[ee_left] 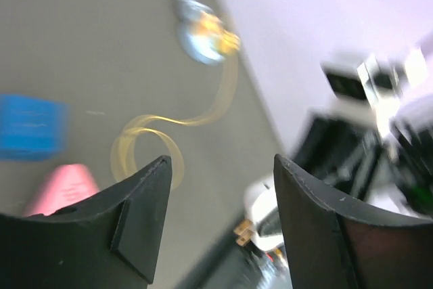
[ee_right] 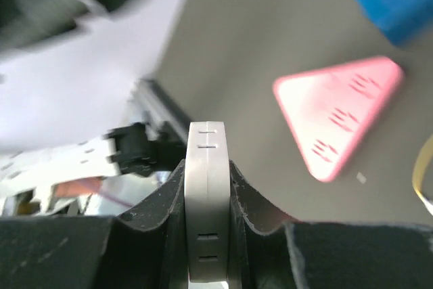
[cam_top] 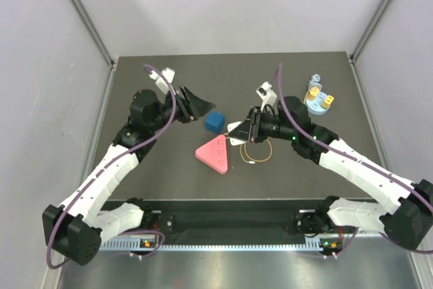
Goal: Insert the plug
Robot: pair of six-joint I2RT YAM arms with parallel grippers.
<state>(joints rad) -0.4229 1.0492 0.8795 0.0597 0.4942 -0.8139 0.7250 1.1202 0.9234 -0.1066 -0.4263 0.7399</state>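
A thin yellow cable (ee_left: pixel 145 130) loops on the table and runs to a pale blue round base (ee_left: pixel 193 35). The plug (ee_left: pixel 222 37) is the white block in my right gripper. From above, the base (cam_top: pixel 318 101) carries two yellow blocks, and I cannot tell which is joined to the cable. My right gripper (ee_right: pixel 206 167) is shut on this flat white slotted block (ee_right: pixel 206 201), which has gold prongs (ee_left: pixel 245 235). It is held above the table near the cable loop (cam_top: pixel 257 152). My left gripper (ee_left: pixel 222 167) hangs open and empty, facing the right gripper (cam_top: pixel 242 131).
A blue cube (cam_top: pixel 215 122) sits just right of the left gripper (cam_top: pixel 196 106). A pink triangular block (cam_top: pixel 213 154) with slots lies in front of it, left of the cable loop. Grey walls close in the table on three sides.
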